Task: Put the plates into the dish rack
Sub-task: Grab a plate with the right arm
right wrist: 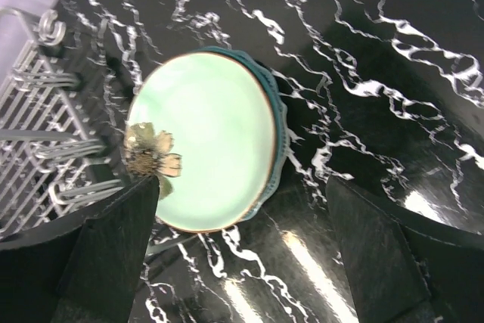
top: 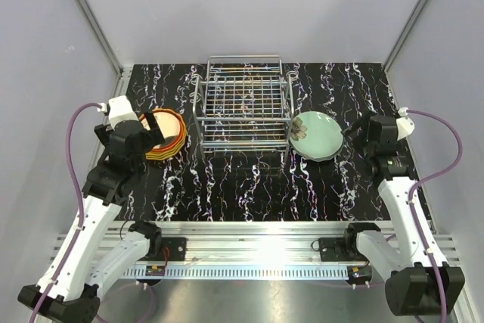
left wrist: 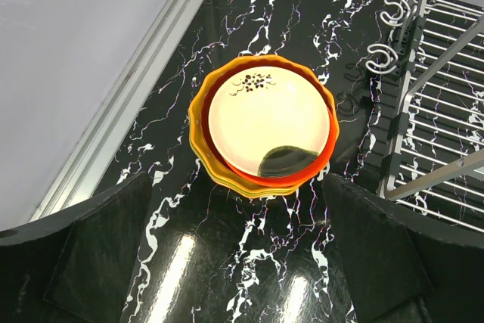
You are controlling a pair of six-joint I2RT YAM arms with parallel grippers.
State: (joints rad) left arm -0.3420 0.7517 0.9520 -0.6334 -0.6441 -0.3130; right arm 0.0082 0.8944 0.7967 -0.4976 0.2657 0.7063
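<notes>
Two stacks of plates flank the empty chrome dish rack. The left stack has a cream plate on top of red-orange, orange and yellow ones. The right stack is a pale mint green plate with a flower print lying on a teal one. My left gripper hovers just short of the left stack, open and empty, its fingers wide apart. My right gripper hangs beside the right stack, also open with nothing between its fingers.
The rack's wire side stands close to the right of the left stack, and its hooks sit left of the mint plate. An aluminium frame rail borders the black marbled table. Grey walls enclose the space.
</notes>
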